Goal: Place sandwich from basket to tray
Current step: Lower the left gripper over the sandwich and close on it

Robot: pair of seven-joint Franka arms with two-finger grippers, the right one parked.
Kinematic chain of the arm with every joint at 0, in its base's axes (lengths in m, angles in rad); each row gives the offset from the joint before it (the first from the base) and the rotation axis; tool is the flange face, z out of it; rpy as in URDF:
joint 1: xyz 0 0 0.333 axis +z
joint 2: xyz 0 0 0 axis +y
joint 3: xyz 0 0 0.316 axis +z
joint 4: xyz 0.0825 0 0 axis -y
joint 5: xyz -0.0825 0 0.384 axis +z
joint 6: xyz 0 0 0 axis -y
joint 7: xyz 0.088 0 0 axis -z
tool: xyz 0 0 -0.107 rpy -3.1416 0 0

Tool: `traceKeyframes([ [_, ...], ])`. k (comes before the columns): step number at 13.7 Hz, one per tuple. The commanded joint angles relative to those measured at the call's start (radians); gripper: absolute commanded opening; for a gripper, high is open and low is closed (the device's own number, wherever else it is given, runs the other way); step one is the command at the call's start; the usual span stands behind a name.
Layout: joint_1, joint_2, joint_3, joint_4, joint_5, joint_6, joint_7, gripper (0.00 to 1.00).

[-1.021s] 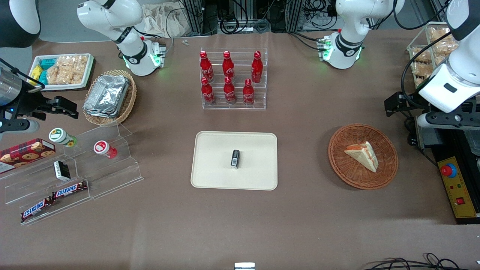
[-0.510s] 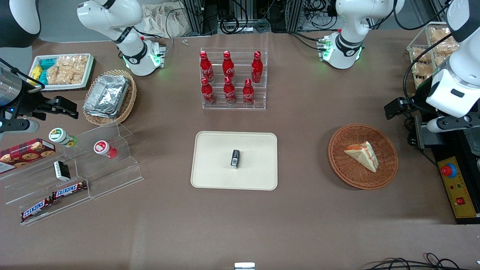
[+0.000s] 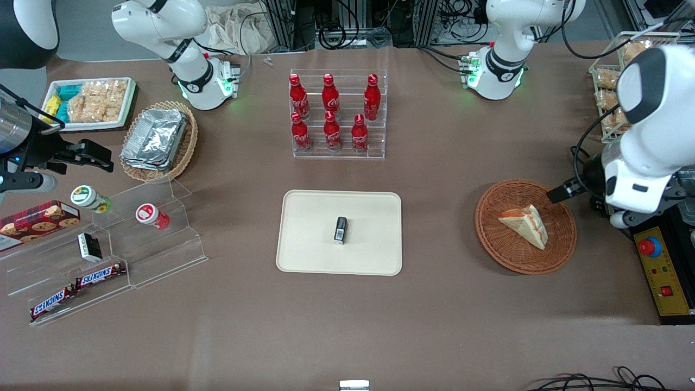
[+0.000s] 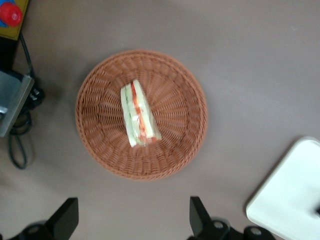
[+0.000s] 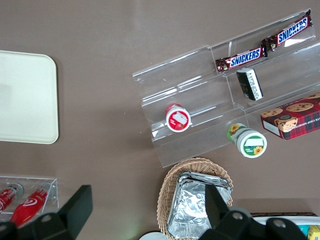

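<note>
The sandwich (image 3: pixel 525 224) is a pale bread wedge with red-orange filling. It lies in the round reddish-brown wicker basket (image 3: pixel 499 244) toward the working arm's end of the table. The left wrist view looks down on the sandwich (image 4: pixel 139 115) and the basket (image 4: pixel 180 145). My left gripper (image 3: pixel 564 191) hangs above the basket's rim at the working arm's end, well above the table. Its fingers (image 4: pixel 200 220) are spread wide and empty. The cream tray (image 3: pixel 304 255) lies mid-table, with a corner in the left wrist view (image 4: pixel 295 200).
A small black object (image 3: pixel 340 229) lies on the tray. A rack of red bottles (image 3: pixel 337 114) stands farther from the camera. A yellow control box with a red button (image 3: pixel 659 266) and a wire rack of bagged snacks (image 3: pixel 613 81) flank the working arm. A clear snack stand (image 3: pixel 108 255) is at the parked arm's end.
My left arm has swung down and nearer the camera, bringing the gripper from beside the basket to over its rim. The sandwich and basket have not moved.
</note>
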State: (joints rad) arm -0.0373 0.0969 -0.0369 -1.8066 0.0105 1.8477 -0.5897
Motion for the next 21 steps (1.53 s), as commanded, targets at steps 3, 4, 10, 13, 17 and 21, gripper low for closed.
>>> traceKeyframes([
  [3,0.013,0.018,-0.002,-0.276,0.019,0.316,-0.174,1.00],
  [4,0.020,0.046,0.005,-0.301,0.019,0.361,-0.208,1.00],
  [10,0.023,0.211,0.028,-0.318,0.020,0.533,-0.271,1.00],
  [13,0.022,0.259,0.034,-0.318,0.020,0.579,-0.269,0.77],
  [17,0.022,0.268,0.035,-0.316,0.020,0.579,-0.265,0.00],
  [21,0.013,0.138,0.028,-0.216,0.020,0.323,-0.248,0.00],
])
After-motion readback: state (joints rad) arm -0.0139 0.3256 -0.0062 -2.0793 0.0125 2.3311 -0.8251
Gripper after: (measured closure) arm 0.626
